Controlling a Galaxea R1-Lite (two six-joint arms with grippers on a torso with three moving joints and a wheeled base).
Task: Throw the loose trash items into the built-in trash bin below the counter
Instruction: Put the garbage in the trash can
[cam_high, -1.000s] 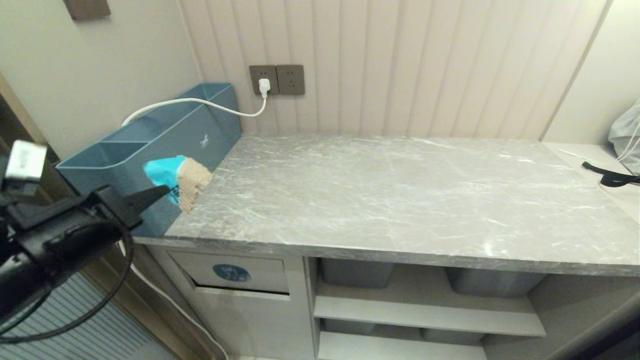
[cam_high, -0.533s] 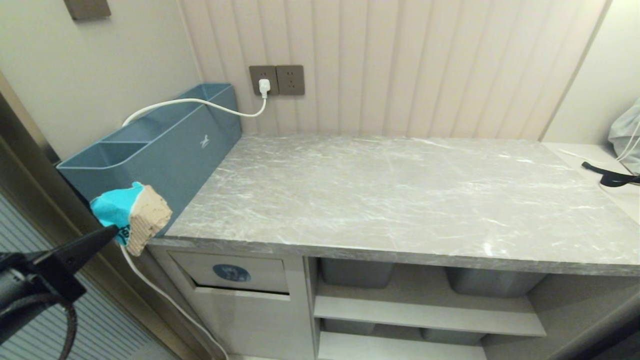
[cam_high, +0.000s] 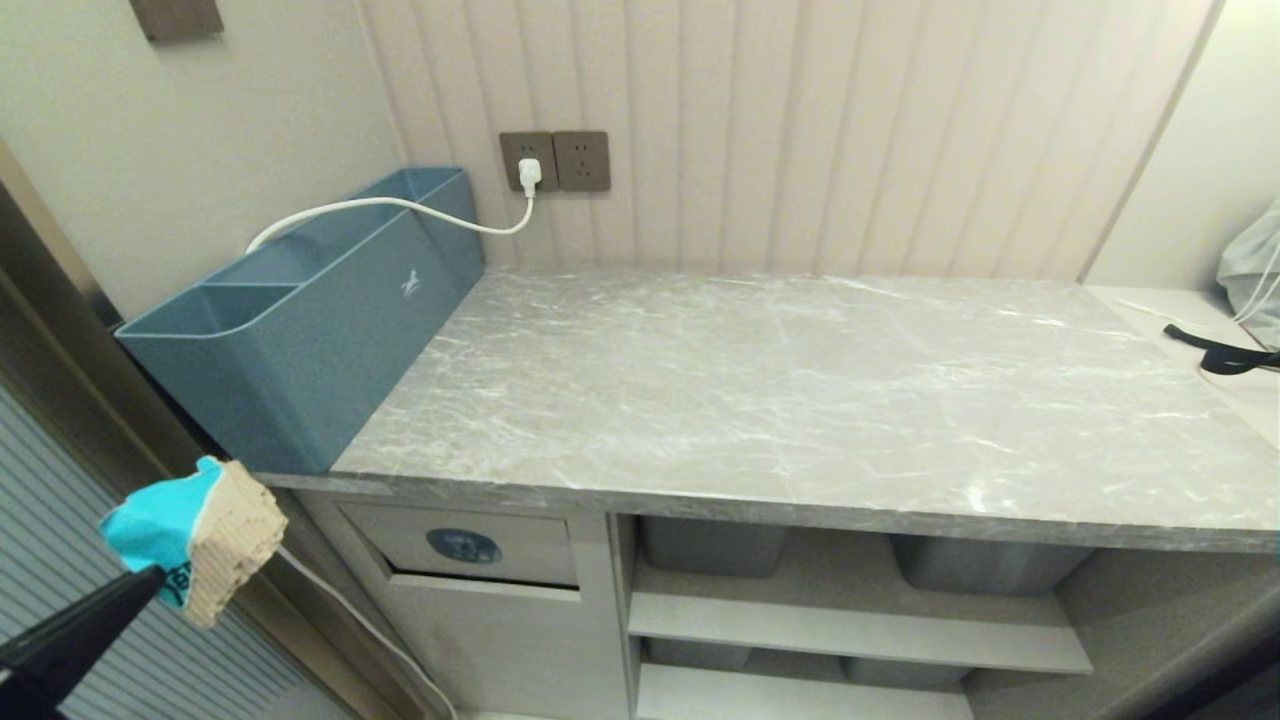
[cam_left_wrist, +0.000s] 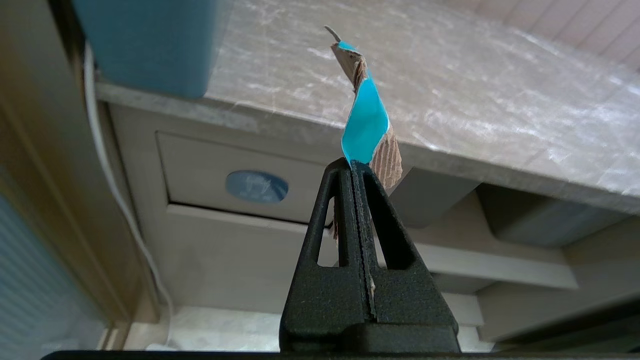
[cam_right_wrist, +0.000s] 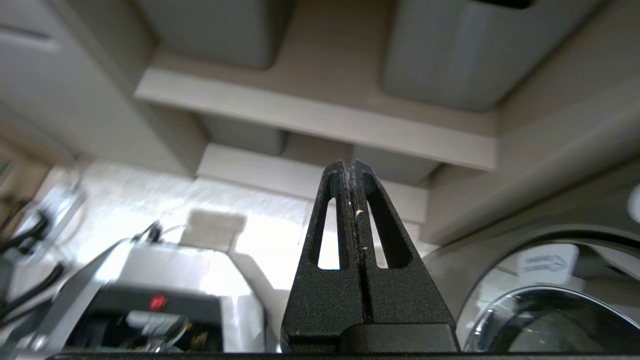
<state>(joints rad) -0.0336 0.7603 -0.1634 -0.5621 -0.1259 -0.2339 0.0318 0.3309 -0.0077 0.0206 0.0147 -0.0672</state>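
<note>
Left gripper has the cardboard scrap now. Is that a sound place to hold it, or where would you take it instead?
The left gripper is shut on the cardboard scrap's bottom edge, pinching its thin faces flat between the pads. That suits a sheet-like piece: grip across the thickness, coming from the edge. Most of it sticks out beyond the tips, twisted, so a bite nearer its middle would likely hold steadier.

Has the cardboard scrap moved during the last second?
Yes. The cardboard scrap, in the left gripper, went from beside the blue box down below the counter edge.
</note>
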